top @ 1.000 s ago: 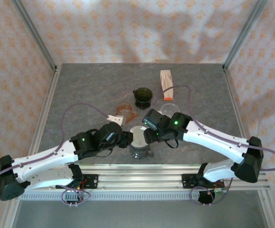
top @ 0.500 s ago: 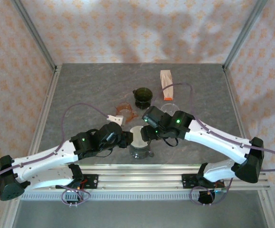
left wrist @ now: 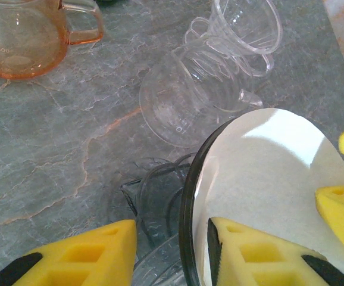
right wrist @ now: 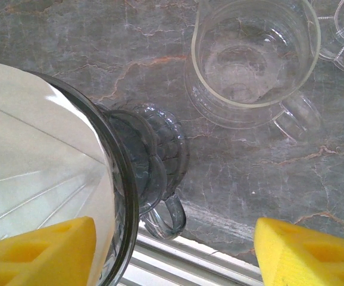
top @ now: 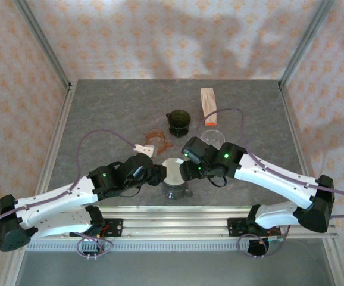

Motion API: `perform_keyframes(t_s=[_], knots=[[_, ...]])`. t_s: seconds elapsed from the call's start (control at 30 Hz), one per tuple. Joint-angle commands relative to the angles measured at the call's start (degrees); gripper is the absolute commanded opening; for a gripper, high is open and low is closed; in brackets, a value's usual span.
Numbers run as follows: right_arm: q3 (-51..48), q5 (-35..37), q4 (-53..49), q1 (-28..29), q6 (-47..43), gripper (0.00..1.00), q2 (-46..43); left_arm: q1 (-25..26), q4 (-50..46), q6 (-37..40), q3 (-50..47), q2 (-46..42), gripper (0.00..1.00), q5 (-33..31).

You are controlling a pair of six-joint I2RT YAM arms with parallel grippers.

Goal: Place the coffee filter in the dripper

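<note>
the right hand (right wrist: 175, 223) has edged back slightly from the smoky clear glass dripper (top: 175, 189), open like the left hand (left wrist: 172, 232), both astride its rim, white paper filter (left wrist: 267, 173) apparently nearly seated.

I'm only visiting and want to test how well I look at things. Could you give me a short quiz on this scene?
1. True or false: the white paper coffee filter already sits inside the clear dripper.
2. Which of these stands beside the dark green cup on the grey stone table? A) an amber glass jug B) a red kettle C) a blue bowl
3. Fill in: the yellow fingers of the left gripper straddle the dripper's ____.
Key: 1 true; 2 A; 3 rim.
</note>
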State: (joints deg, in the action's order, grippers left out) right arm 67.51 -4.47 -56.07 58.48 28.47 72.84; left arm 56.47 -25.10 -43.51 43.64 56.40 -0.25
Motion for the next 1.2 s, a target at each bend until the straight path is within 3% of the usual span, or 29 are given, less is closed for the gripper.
perform_keyframes(t_s=[0.0, 0.57, 0.9, 1.17], knots=[[2.19, 1.44, 0.52, 0.28, -0.21, 0.73, -1.42, -0.39, 0.16, -0.44, -0.62, -0.2, 0.4, -0.36], [3.16, 4.09, 0.47, 0.24, 0.38, 0.74, -4.72, -0.33, 0.49, -0.61, -0.22, -2.4, 0.59, -0.54], [2.99, 5.77, 0.74, 0.3, 0.35, 0.74, -7.41, -0.35, -0.54, -0.88, 0.72, -4.55, 0.62, -0.57], [-1.23, 10.64, 3.97, 0.27, -0.5, 0.74, -14.36, -0.36, -5.18, -0.35, 2.42, -11.05, 0.71, -6.32]])
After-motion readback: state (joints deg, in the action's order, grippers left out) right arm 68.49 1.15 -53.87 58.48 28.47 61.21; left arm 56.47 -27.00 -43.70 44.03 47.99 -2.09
